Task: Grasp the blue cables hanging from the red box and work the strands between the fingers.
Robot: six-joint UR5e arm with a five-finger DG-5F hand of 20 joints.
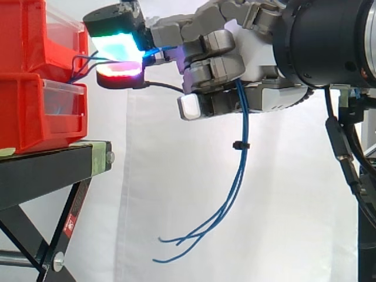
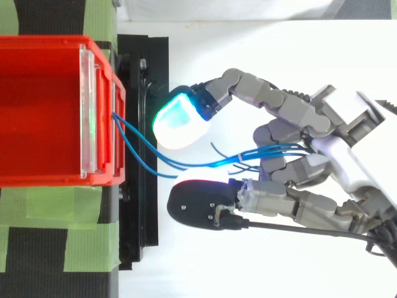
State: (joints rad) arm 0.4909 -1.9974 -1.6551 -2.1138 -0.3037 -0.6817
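Two red boxes are stacked at the left, and the blue cables (image 1: 242,135) come out over the front of the lower red box. The strands run right between a green-glowing fingertip (image 1: 117,42) above and a red-glowing fingertip (image 1: 120,71) below. They then pass through the curled fingers of my hand (image 1: 258,64) and hang down below it, loose ends splayed. A small black tie (image 1: 238,144) bundles them. From above, the cables (image 2: 186,162) cross the gap from the box (image 2: 43,112) into the hand (image 2: 347,155), which is shut on them.
The lower red box (image 1: 35,111) sits on a black stand (image 1: 53,161) with angled legs. Green tape (image 2: 87,242) covers parts of the stand top. A white curtain hangs behind. The arm's thick black wrist comes in from the right.
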